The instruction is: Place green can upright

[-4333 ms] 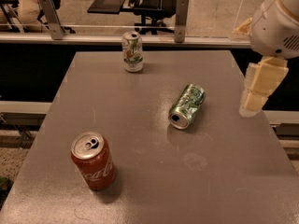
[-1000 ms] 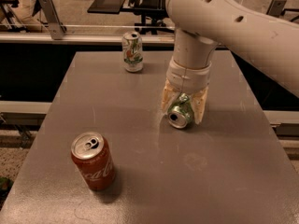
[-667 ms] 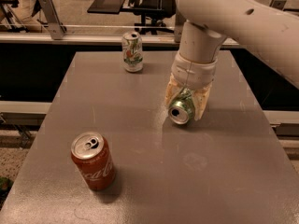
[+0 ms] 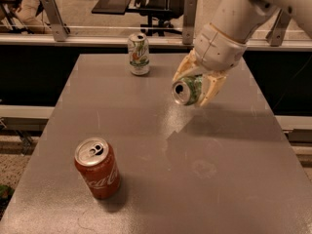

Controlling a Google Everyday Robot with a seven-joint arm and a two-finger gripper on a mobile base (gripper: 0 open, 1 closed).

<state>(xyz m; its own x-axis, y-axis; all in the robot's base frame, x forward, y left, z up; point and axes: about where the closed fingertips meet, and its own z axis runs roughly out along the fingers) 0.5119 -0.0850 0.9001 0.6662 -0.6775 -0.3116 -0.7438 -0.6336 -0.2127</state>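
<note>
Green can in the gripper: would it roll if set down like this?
Likely rolls: the green can lies sideways, held by the gripper above the table. Its smooth metal probably slips easily. Thin wall may dent if squeezed hard.

Grey tbl [image 4: 219,145] w/ red Coke can [image 4: 97,168], white can [image 4: 139,54] upright; hand [image 4: 191,89] above.

Three cans: one green can [image 4: 187,90], one white can [image 4: 139,54], one red can [image 4: 97,168]. One claw [image 4: 193,86], above one surface [image 4: 219,179], clamped around green can.
</note>
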